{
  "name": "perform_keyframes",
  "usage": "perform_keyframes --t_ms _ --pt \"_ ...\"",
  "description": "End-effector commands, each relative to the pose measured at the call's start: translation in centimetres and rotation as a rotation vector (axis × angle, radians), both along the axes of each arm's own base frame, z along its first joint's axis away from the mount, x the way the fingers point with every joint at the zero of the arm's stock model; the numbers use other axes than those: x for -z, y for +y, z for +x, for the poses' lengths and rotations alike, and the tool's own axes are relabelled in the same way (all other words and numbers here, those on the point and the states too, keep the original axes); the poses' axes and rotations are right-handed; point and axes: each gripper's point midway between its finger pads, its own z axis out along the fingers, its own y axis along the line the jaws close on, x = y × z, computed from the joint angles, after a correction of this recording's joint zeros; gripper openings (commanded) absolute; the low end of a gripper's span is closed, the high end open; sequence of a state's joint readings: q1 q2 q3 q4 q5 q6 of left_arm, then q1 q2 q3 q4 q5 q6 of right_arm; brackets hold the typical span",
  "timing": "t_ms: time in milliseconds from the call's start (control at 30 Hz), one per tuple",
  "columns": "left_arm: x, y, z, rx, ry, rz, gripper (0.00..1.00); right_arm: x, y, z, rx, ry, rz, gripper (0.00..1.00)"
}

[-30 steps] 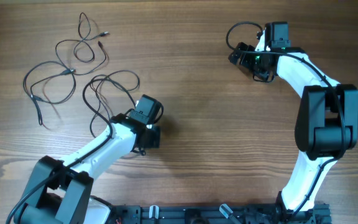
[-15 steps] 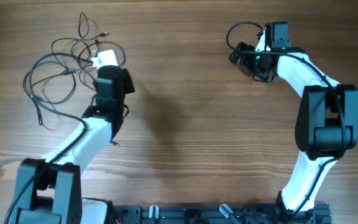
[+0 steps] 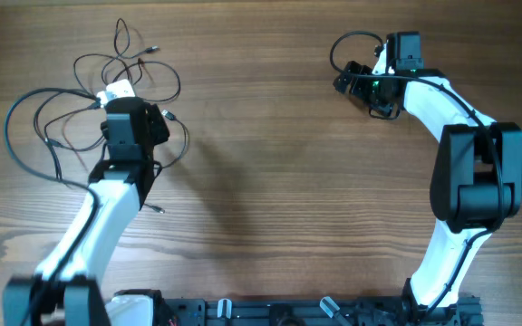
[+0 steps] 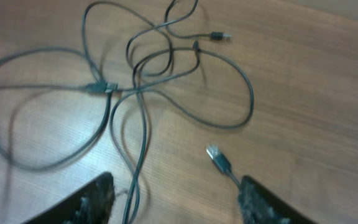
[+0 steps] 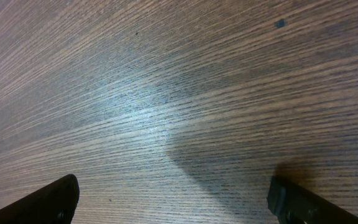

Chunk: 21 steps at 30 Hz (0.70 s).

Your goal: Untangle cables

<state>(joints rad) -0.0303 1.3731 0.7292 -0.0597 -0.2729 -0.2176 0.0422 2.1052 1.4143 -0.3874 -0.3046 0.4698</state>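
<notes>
The cables point(image 3: 125, 63) lie as a loose bunch of thin black loops at the table's far left, with my left arm's own cable reaching out to the left. My left gripper point(image 3: 116, 91) hovers over the bunch, open. In the left wrist view, a strand point(image 4: 135, 193) runs across the wood between the fingers, close to the left finger point(image 4: 95, 202). A silvery plug tip point(image 4: 218, 160) lies just ahead of the right one point(image 4: 263, 202). An inline joint point(image 4: 101, 89) sits further out. My right gripper point(image 3: 344, 80) stands open at the far right, over bare wood point(image 5: 166, 124).
Another plug end point(image 3: 157, 210) rests on the table beside the left forearm. A thicker black robot cable point(image 3: 343, 45) arcs above the right wrist. The table's back edge runs close behind the bunch.
My left arm swung from the table's middle leftward over the bunch. Its jaws went from shut to open. The cable loops shifted with it, the arm's own cable spreading out to the left. The right arm stayed still.
</notes>
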Motion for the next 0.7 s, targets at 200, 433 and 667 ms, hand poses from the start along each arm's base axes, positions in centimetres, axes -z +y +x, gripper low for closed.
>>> perform_keyframes --t_ms 200,433,667 --pt "7.8 -1.0 -10.3 -0.024 0.487 -0.109 0.04 1.3 -0.7 -0.3 0.023 0.023 -0.019 1.00" --pt "12.5 -0.1 -15.1 -0.056 0.726 -0.059 0.08 1.3 -0.7 -0.3 0.066 0.039 0.003 1.00" --pt "13.1 -1.0 -14.7 -0.032 0.725 -0.104 0.09 1.3 -0.7 -0.2 0.066 0.038 0.003 1.00"
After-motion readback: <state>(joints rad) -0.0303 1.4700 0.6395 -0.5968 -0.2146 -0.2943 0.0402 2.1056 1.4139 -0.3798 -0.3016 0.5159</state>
